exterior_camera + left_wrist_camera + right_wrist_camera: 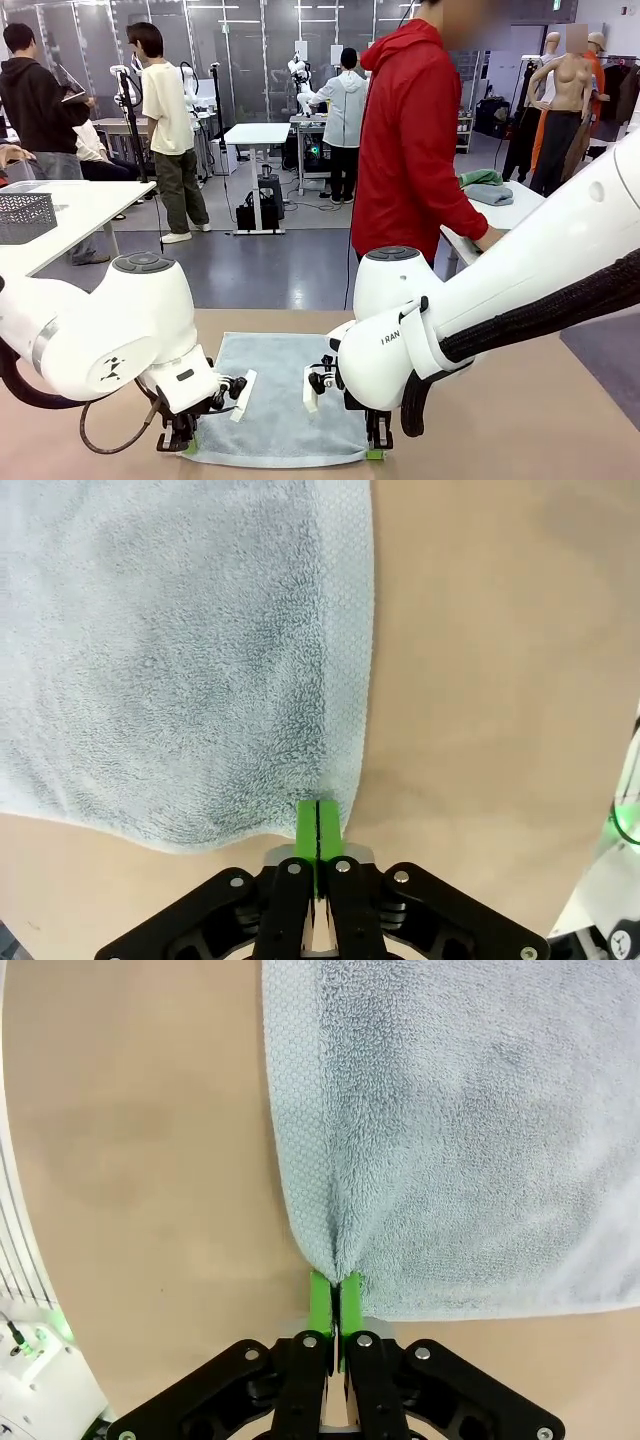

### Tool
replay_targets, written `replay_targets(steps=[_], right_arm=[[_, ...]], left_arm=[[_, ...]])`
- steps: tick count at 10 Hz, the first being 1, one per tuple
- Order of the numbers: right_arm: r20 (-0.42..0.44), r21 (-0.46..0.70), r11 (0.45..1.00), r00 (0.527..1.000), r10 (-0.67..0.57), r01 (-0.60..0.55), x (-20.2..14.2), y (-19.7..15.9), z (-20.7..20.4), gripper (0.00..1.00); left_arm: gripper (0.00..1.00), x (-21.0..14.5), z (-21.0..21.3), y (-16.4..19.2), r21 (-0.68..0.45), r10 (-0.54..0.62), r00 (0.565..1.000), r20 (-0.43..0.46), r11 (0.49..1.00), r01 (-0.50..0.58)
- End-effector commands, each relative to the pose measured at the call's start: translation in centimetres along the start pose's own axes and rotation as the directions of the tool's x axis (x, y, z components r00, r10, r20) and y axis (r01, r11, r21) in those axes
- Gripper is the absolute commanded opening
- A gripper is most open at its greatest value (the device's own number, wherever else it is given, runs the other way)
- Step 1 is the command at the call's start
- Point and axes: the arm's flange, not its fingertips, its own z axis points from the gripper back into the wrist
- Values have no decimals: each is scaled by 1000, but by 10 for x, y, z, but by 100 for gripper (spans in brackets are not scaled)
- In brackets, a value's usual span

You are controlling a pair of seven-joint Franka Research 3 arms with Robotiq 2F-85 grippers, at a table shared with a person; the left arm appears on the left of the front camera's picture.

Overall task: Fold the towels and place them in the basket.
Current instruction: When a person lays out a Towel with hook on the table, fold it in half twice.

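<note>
Front view first: the grey-blue towel (pixel 275 390) lies spread flat on the tan desk (pixel 520 420), squarely between the two white arms. The left fingers (pixel 190 447) sit at its near left corner and the right fingers (pixel 374 455) at its near right corner, both low at the desk surface. The towel's near edge runs close to the desk's near side, a narrow strip of bare top shows beyond its far edge, and wide bare desk opens out to the right. In the left wrist view the left fingers (pixel 312 825) are pressed together on the towel (pixel 170 650) right at the corner, beside the flat woven hem (pixel 348 630), with bare desk (pixel 500 680) past that hem. In the right wrist view the right fingers (pixel 326 1295) are likewise clamped together on the corner, and the towel (pixel 480 1120) puckers toward them, with open desk (pixel 130 1140) alongside. The mesh basket (pixel 25 215) stands on a white table (pixel 90 205) far off to the left. A person (pixel 405 150) in a red hoodie stands beyond the desk with a hand on another white table (pixel 505 215), where a crumpled green towel (pixel 480 178) lies.
</note>
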Motion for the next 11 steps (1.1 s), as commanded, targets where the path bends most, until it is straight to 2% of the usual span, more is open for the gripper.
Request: replay_targets(steps=[1,3,8,9,11], right_arm=[[9,-10,1000,1000,6,-6,-1,2,6,4],[19,-29,1000,1000,9,-8,-1,2,16,4],[13,-30,1000,1000,1,-1,1,-1,15,4],[13,-30,1000,1000,1,-1,1,-1,15,4],[13,-30,1000,1000,1,-1,1,-1,15,4]], left_arm=[[0,0,18,-3,28,15,999,29,999,-16],[0,-3,26,-1,52,24,999,26,998,-25],[0,-5,11,-8,-8,30,999,11,1000,-30],[20,-6,8,-10,-19,33,999,17,999,-33],[20,-6,5,-10,-13,34,999,18,999,-34]])
